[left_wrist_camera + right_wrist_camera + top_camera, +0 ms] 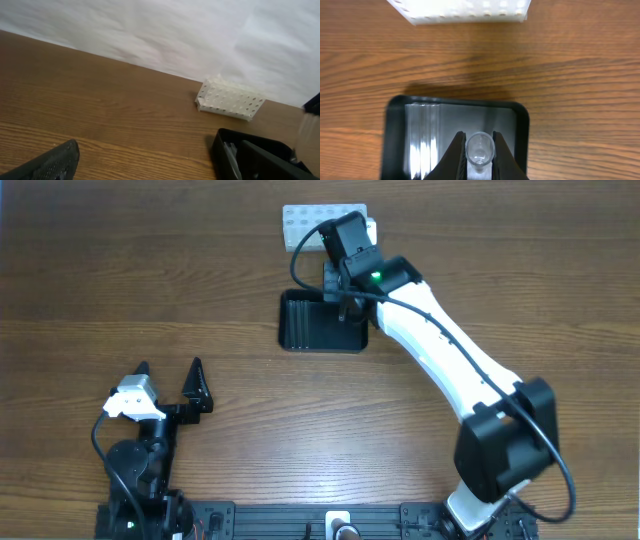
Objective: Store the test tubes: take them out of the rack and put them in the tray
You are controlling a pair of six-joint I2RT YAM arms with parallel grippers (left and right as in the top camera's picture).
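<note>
Surface: wood-grain table (100,280), pale wall behind it in the left wrist view.
Landmark: black tray (305,320), open top, roughly mid-table.
Rack: white rack (305,220), on the far side of the tray and just apart from it. Whether any of its holes hold a tube I cannot tell.
Right gripper (479,137): directly over the tray's floor, toward the side away from the laid tubes. Fingers pinch one clear tube (480,150) near its open mouth.
Tube axis: seen end-on from the wrist, mouth up toward the camera, so it hangs about upright with its closed end pointing down into the tray.
Key relation: the tray floor lies straight below the held tube, while the laid tubes lie flat. My judgement is that the tube must be tipped from upright to lengthwise beside them before release, or it may bounce or lean on the wall.
Laid tubes (422,142): clear, lying side by side along one wall of the tray. At least two, exact count unsure because of glare.
Left gripper (169,364): well apart from the tray on the near-left, fingers spread, nothing held.
Nearer arm: the right, by far.
Count: one rack, one tray, one tube in grip, two arms.
Stage: mid-task, placing step.
</note>
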